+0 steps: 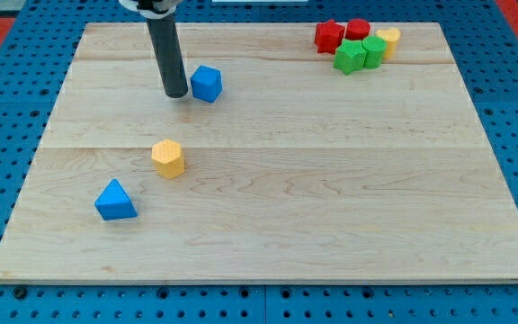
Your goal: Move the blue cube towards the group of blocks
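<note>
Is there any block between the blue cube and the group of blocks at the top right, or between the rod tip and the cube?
Nothing visible stands in either gap. My tip sits just at the view's left of the blue cube. From the cube to the group of blocks at the view's top right, only bare board shows.

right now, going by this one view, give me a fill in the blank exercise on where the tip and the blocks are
1. My tip stands just to the view's ____ of the blue cube.
2. The group of blocks sits near the board's top ____ corner in the view.
3. The block between the blue cube and the blue triangular block is coloured ____.
4. The group holds two red, two ____ and one yellow block.

Missing words: left; right; yellow; green
</note>
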{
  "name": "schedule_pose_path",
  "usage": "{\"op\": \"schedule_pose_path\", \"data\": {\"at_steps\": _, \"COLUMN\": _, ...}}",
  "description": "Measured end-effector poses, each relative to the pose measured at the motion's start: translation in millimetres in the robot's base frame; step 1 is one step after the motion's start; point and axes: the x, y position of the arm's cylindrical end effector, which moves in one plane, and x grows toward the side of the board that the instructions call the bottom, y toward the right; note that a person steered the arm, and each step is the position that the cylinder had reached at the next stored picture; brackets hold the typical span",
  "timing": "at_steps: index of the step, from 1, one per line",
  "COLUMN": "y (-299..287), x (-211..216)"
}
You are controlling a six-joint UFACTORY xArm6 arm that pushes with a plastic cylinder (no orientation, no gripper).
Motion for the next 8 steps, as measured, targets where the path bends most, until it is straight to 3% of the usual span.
{"op": "schedule_pose_path", "data": {"at_steps": 3, "y": 125.6, "x": -38.9}}
{"op": "schedule_pose_path", "data": {"at_steps": 5, "y": 60.1, "x": -42.6}}
{"op": "schedule_pose_path", "data": {"at_steps": 8, "y": 123.5, "x": -91.1}}
